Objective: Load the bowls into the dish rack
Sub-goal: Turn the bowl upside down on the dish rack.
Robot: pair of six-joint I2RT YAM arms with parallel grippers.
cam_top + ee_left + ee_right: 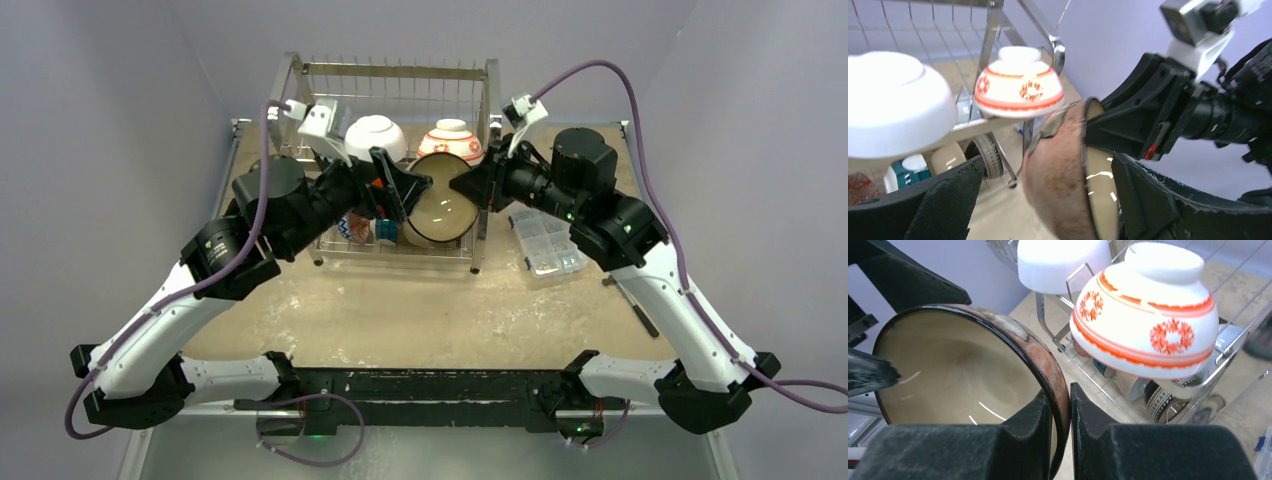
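Top external: clear compartment box just right of dish rack.

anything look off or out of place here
Only the tan-brown bowl: it hangs on edge by the dish rack, rim pinched by the right hand, open left hand around it. Nothing looks spilled or broken.

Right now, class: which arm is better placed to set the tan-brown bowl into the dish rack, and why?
Right, probably: the right gripper pinches the tan-brown bowl by its rim, close to the dish rack; the left gripper is open, gripping nothing.
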